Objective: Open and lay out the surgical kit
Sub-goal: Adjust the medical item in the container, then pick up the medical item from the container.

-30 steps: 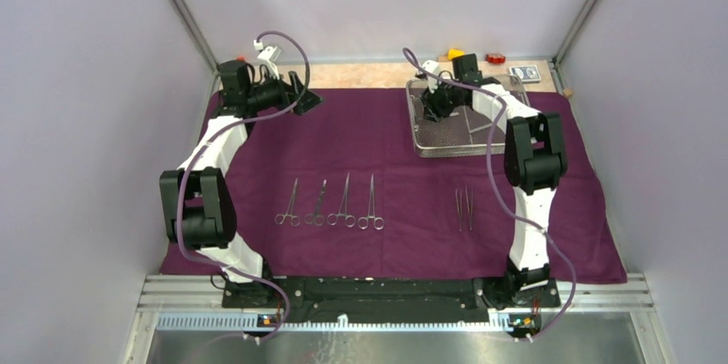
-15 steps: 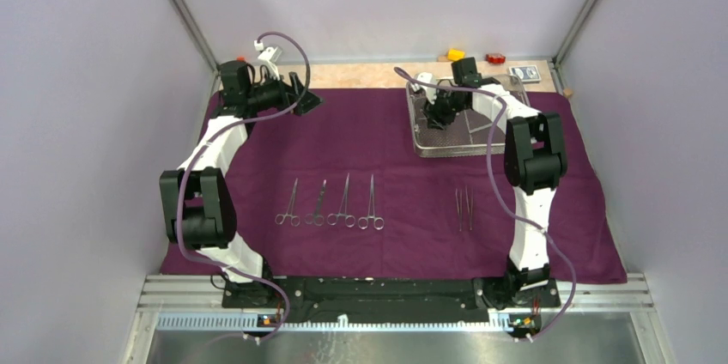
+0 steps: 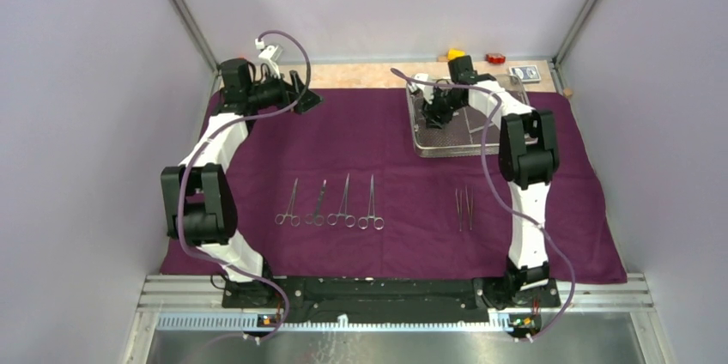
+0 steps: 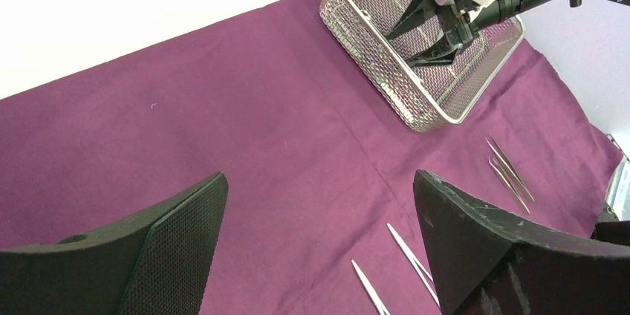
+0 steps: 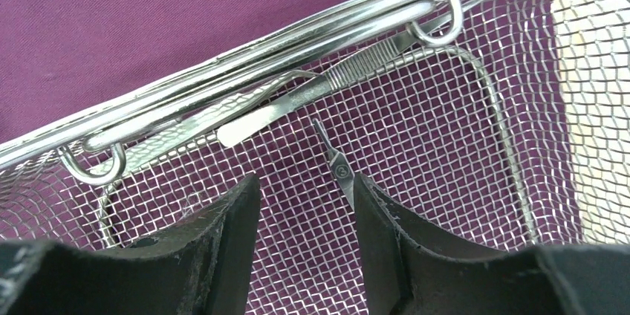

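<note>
The dark purple cloth (image 3: 369, 145) lies spread flat. Several ring-handled clamps (image 3: 330, 205) sit in a row near its front, with two tweezers (image 3: 464, 207) to their right. The wire-mesh tray (image 3: 446, 151) stands at the back right. My right gripper (image 5: 304, 181) is down inside it, open. A slim clamp tip (image 5: 338, 170) lies against the right finger's inner edge. Another pair of tweezers (image 5: 319, 92) rests along the tray wall (image 5: 297, 33). My left gripper (image 4: 319, 181) hovers wide open over the cloth's back left, holding nothing.
A yellow block (image 3: 455, 54), a red block (image 3: 495, 58) and a blue-white card packet (image 3: 524, 73) lie on the wooden strip behind the tray. Lilac walls close in both sides and the back. A metal rail (image 3: 395, 291) runs along the front.
My right gripper has moved slightly down inside the tray. The left arm and the laid-out instruments have not moved.
</note>
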Action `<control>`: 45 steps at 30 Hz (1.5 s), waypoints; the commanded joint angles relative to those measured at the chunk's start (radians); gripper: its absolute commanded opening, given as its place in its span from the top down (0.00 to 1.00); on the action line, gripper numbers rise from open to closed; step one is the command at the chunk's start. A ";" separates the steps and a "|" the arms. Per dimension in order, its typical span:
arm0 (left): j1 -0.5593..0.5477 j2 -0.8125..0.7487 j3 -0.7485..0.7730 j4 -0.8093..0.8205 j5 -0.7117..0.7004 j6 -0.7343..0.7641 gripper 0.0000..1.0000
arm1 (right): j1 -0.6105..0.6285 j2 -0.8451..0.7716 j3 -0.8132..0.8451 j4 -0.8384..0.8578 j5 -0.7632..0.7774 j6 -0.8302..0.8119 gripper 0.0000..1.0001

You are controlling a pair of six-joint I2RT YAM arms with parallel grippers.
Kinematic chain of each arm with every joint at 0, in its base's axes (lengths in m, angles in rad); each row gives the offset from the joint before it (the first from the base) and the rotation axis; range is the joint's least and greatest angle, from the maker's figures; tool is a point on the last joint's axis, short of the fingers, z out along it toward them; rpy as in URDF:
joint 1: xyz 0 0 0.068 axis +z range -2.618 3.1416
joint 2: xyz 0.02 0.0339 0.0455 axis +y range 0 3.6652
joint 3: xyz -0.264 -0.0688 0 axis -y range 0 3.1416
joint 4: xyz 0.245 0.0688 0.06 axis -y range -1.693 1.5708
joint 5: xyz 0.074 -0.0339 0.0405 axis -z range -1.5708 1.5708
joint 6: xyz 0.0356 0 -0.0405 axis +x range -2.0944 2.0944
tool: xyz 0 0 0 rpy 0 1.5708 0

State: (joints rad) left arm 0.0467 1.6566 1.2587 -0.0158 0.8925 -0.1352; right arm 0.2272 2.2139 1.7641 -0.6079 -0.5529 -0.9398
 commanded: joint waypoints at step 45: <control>0.001 0.046 0.067 -0.018 0.019 0.029 0.01 | 0.026 0.112 0.232 -0.021 0.041 0.057 1.00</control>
State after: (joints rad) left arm 0.0467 1.7046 1.2766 -0.0311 0.8970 -0.1284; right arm 0.2554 2.3356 1.9343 -0.6815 -0.5350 -0.9142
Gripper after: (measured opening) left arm 0.989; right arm 0.006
